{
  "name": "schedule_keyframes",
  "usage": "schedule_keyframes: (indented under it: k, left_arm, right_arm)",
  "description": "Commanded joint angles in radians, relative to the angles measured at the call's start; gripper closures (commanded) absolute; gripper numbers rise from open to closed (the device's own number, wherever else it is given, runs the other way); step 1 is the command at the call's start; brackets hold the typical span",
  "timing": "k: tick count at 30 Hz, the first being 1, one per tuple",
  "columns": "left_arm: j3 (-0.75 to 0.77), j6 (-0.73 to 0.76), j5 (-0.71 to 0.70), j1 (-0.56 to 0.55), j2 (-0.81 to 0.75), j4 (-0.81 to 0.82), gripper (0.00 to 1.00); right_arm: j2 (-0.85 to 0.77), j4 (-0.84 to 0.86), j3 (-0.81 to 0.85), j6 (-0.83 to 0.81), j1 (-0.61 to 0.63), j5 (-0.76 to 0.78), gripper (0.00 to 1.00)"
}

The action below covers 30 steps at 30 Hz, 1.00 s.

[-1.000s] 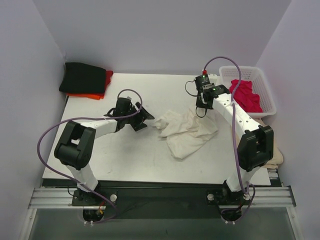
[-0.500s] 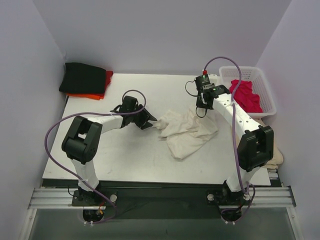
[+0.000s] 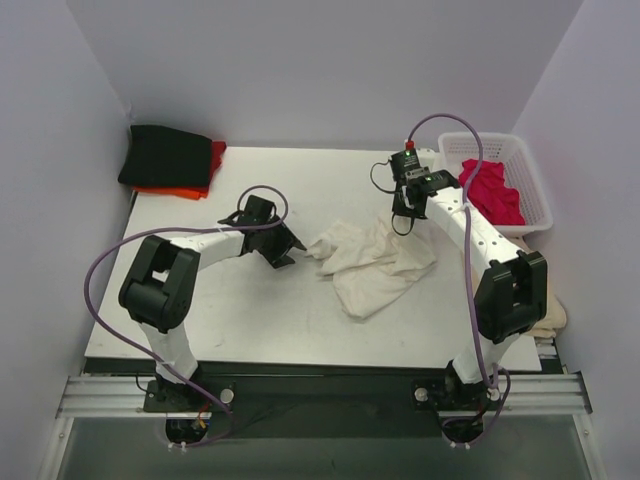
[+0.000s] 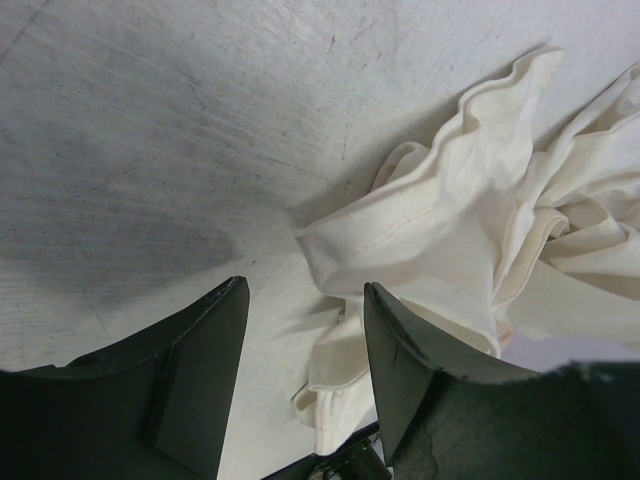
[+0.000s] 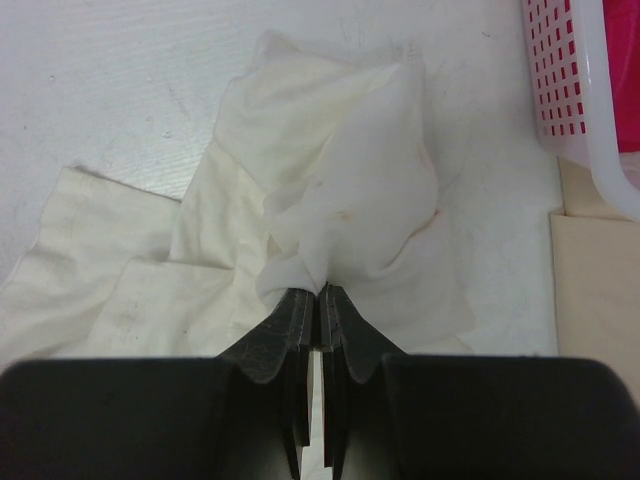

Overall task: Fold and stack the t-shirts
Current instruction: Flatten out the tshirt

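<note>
Right jaws tight on a fold of the cream t-shirt (image 5: 340, 190); left jaws apart over its edge.

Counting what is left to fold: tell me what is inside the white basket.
A crumpled crimson t-shirt lies in the white basket. Anything beneath that shirt is covered, so whether more shirts lie under it cannot be seen.
</note>
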Motion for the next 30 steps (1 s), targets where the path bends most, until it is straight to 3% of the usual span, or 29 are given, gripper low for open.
schedule_keyframes:
  k: [1, 8, 12, 15, 16, 18, 20, 30]
  left_arm:
    - [0.015, -0.037, 0.043, -0.003, -0.001, 0.035, 0.39]
    - [0.009, -0.142, 0.115, -0.003, 0.071, 0.135, 0.39]
    - [0.012, -0.178, 0.133, -0.006, 0.097, 0.149, 0.46]
    - [0.011, -0.178, 0.127, -0.006, 0.096, 0.152, 0.6]
    - [0.011, -0.176, 0.126, -0.006, 0.097, 0.155, 0.71]
    - [0.017, -0.17, 0.124, -0.006, 0.099, 0.158, 0.81]
    - [0.022, -0.156, 0.115, -0.003, 0.096, 0.149, 1.0]
    - [0.126, 0.048, -0.046, 0.066, -0.025, -0.058, 1.0]
  right_arm:
    - [-0.018, -0.016, -0.015, 0.017, -0.003, 0.027, 1.0]
    - [-0.031, -0.022, -0.025, 0.009, -0.006, 0.04, 1.0]
    - [-0.038, -0.023, -0.025, 0.006, -0.004, 0.048, 1.0]
    - [-0.036, -0.025, -0.02, 0.003, -0.004, 0.05, 1.0]
    - [-0.035, -0.026, -0.02, 0.003, -0.006, 0.048, 1.0]
    - [-0.033, -0.026, -0.017, 0.001, -0.006, 0.048, 1.0]
    - [-0.031, -0.026, -0.015, 0.001, -0.006, 0.048, 1.0]
    - [-0.116, -0.062, 0.008, -0.002, -0.034, 0.082, 1.0]
